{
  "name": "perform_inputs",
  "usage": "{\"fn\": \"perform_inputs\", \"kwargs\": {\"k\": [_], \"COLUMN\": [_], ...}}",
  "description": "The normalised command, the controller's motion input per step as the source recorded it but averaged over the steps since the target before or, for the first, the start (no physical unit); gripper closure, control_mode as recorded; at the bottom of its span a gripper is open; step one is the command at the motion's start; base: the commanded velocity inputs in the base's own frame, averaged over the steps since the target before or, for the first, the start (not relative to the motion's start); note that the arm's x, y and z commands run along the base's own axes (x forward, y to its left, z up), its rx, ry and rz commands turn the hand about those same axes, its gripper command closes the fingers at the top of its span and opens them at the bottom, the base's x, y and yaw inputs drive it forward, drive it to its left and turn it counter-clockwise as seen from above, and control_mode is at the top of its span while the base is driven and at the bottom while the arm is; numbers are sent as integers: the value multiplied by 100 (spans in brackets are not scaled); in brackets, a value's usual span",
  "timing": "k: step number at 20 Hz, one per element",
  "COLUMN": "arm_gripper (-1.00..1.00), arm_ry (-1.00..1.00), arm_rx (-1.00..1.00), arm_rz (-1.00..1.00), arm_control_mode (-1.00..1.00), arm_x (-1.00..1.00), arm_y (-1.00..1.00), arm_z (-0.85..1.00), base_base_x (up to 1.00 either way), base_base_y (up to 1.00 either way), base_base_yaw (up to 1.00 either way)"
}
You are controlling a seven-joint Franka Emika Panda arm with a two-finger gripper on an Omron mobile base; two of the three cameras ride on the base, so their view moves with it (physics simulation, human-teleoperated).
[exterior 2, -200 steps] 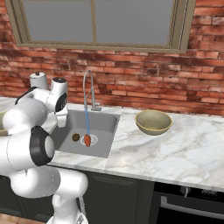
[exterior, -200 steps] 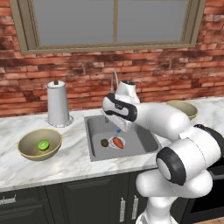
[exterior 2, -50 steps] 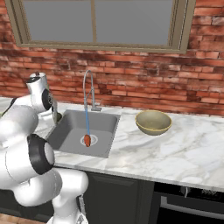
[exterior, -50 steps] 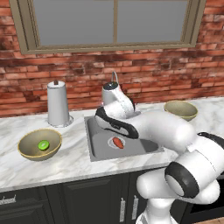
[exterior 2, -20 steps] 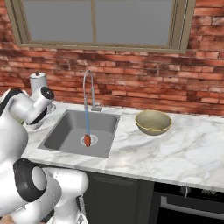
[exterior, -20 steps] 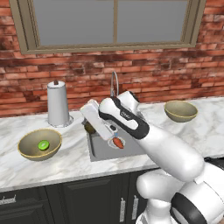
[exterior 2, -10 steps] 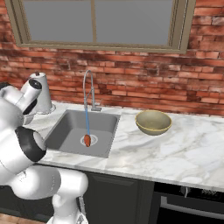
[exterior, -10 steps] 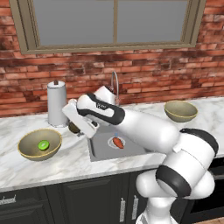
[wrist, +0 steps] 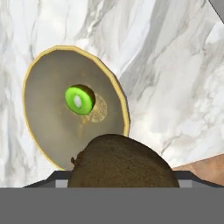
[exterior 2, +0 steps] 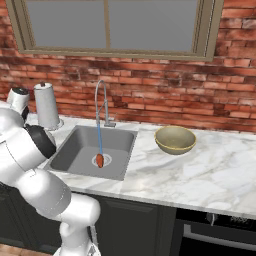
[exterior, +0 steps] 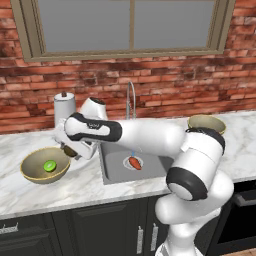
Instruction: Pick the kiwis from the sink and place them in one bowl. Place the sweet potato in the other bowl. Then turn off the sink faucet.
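Kiwi [wrist: 122, 162] unlabelled, between jaws

counter [exterior: 75, 187]: white veined marble, polished
sink [exterior 2: 75, 145]: grey matt steel
faucet [exterior 2: 100, 102]: shiny chrome
brown kiwi [wrist: 124, 164]: rough, fuzzy
wall [exterior 2: 150, 95]: rough red brick

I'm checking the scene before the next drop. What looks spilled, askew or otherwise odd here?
Only one thing: the faucet runs a thin stream onto the sweet potato at the sink drain. Nothing is spilled, tipped or damaged on the counter.
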Motion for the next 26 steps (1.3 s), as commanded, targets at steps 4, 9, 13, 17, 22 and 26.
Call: {"fn": "perform_inputs", "kwargs": {"k": [4,9,13,17,22,26], "arm_gripper": [100,100,100,100,100,100], "arm_ry": [0,0,0,0,0,0], "arm_rx": [-10,-6,-2,-2,-5,-8], "arm_rz": [0,0,0,0,0,0], "arm_control_mode": [-100,-100,-100,-100,-100,-100], "arm_x": [10,11,19,26,17,0], "arm_y": [15,5,9,27,30,12], "arm_z": [-30,-33,-14,0,-14,-26], "base_base_x": [0,0,0,0,0,0], "base_base_y": [0,0,0,0,0,0], "base_base_yaw": [0,0,0,0,0,0]}}
